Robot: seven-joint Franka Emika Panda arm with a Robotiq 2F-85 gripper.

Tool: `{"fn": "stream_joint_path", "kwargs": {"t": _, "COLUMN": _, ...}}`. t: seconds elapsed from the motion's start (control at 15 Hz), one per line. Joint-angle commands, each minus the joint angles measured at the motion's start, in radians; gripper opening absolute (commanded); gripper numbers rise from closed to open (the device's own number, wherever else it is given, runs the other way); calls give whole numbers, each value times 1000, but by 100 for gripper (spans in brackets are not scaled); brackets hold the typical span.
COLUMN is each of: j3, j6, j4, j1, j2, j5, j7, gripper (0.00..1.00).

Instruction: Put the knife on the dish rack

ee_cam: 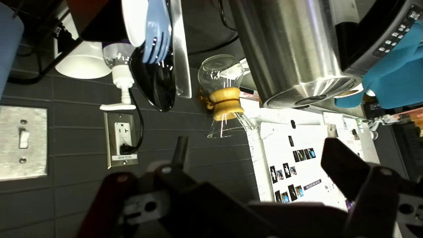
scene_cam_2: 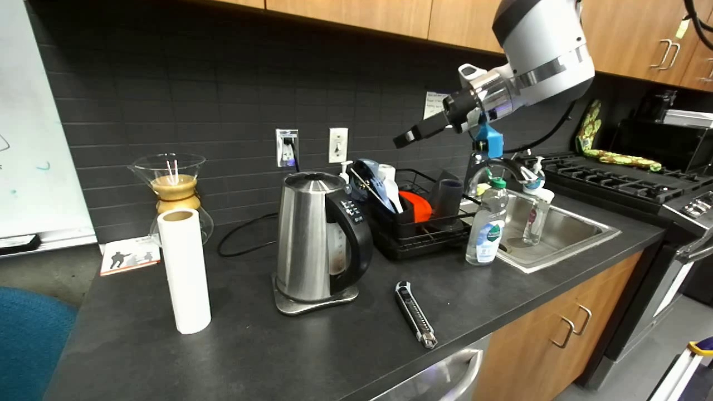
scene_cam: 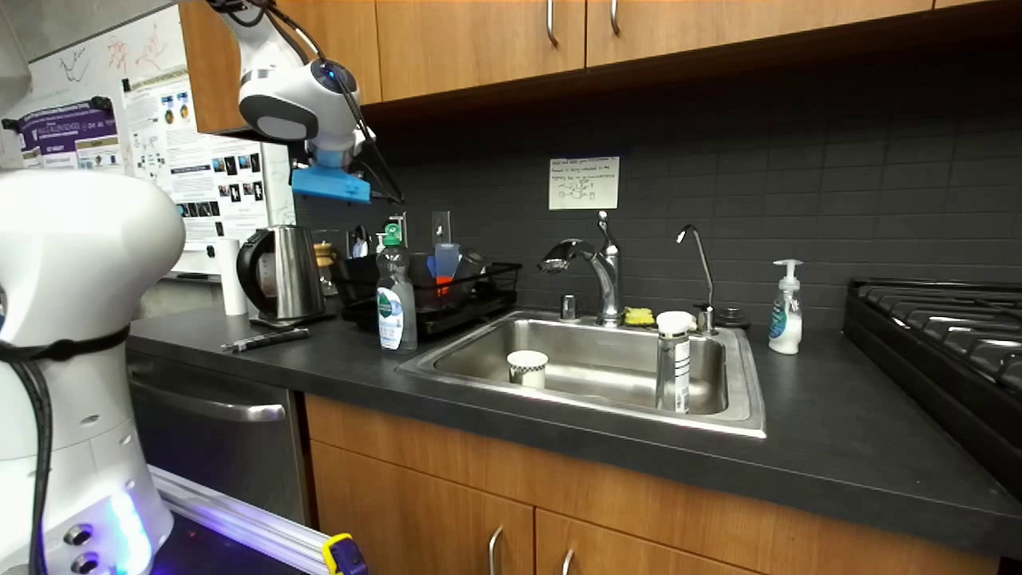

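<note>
1. Plainly, the gripper gapes wide along the bottom of the wrist view.
2. The knife lies on the counter, apart from the rack — low in an exterior view, just right of centre.
3. Higher in that frame, the rack shows between kettle and bottle — utensils standing at its left end.

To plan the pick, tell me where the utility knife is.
In an exterior view, the utility knife lies on the dark countertop, right of the electric kettle and nearer the camera than the dish rack.
</note>
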Motion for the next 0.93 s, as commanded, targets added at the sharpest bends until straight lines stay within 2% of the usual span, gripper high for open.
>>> {"fn": "stream_joint_path", "kwargs": {"t": 0.0, "j3": 14, "j6": -59, "j4": -51, "j1": -46, "j2": -87, "j5": -132, "j7": 143, "gripper": 100}}
{"fn": "stream_joint_path", "kwargs": {"t": 0.07, "j3": 141, "j6": -122, "j4": -54, "j1": -203, "j2": -85, "j5": -119, "j7": 157, "gripper": 100}}
{"fn": "stream_joint_path", "kwargs": {"t": 0.33, "j3": 240, "j6": -270, "j4": -75, "j1": -373, "j2": -151, "j5": -188, "j7": 251, "gripper": 100}}
{"fn": "stream_joint_path", "kwargs": {"t": 0.6, "j3": 280, "j6": -400, "j4": -99, "j1": -473, "j2": -214, "j5": -239, "j7": 322, "gripper": 100}}
{"fn": "stream_joint_path", "kwargs": {"t": 0.87, "j3": 314, "j6": -469, "j4": -141, "j1": -534, "j2": -295, "j5": -322, "j7": 419, "gripper": 100}}
